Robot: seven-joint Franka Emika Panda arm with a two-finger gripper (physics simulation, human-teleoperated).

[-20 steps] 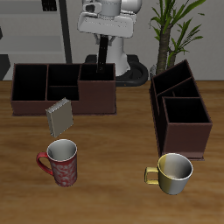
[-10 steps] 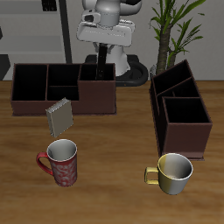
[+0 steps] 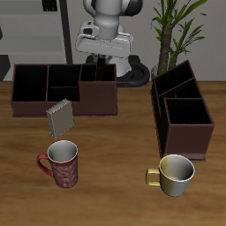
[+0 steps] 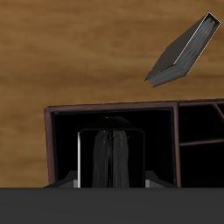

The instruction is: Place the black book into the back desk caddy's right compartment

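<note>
The black book (image 4: 109, 157) is held upright in the gripper, only partly lowered into the right compartment (image 4: 109, 140) of the back desk caddy (image 3: 62, 88), which runs along the desk's back edge. The wrist view looks straight down on it: a slim, dark, glossy slab with a thin pale edge. It sits about midway between the compartment's side walls.

The gripper (image 3: 105, 60) hangs directly above that compartment, with the book held in the claw. The book's long axis appears to run vertically, in line with the gripper's approach. The claw is still clenched on the book. In my judgement the placement is not yet made. What remains is to lower the book further, release it and make a clean vertical withdrawal that does not drag the book against the divider.

Materials and shapes:
- The caddy is a long, low, maroon-brown box with a rigid, matte black lining.
- A small grey book stands on the desk in front of the caddy and is well apart from the black book.
- A second caddy (image 3: 181, 110) stands end-on near the desk's side edge.
- A red patterned mug (image 3: 60, 164) and a pale yellow mug (image 3: 175, 174) stand near the front edge.
- The desk (image 3: 115, 150) has a wood-grain finish.
</note>
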